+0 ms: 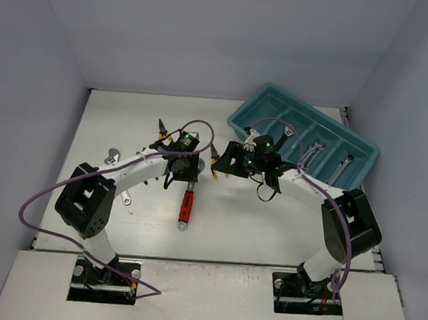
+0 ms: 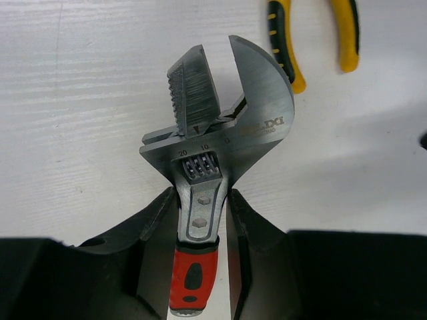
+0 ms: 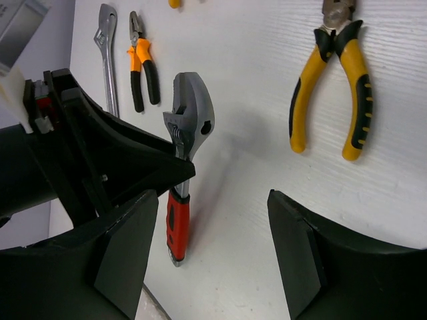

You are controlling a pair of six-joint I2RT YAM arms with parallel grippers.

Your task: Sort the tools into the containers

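Note:
My left gripper [image 2: 202, 213] is shut on the steel neck of a red-handled adjustable wrench [image 2: 227, 127], one black finger [image 2: 159, 217] on each side of it. From above, the wrench [image 1: 187, 202] points toward the near edge below the left gripper [image 1: 187, 180]. Whether it rests on the table or hangs just above it I cannot tell. My right gripper [image 3: 213, 200] stands open over bare table, nothing between its fingers, right next to the wrench [image 3: 179, 207]. The teal tray [image 1: 239, 123] of containers sits at the back right, with silver wrenches [image 1: 314, 153] in two compartments.
Yellow-handled pliers [image 3: 333, 87] lie just ahead of the right gripper. Orange-handled pliers [image 3: 142, 63] and a silver wrench [image 3: 107, 53] lie farther left. From above, more silver wrenches [image 1: 113, 154] show by the left arm. Walls enclose the white table [image 1: 283, 225].

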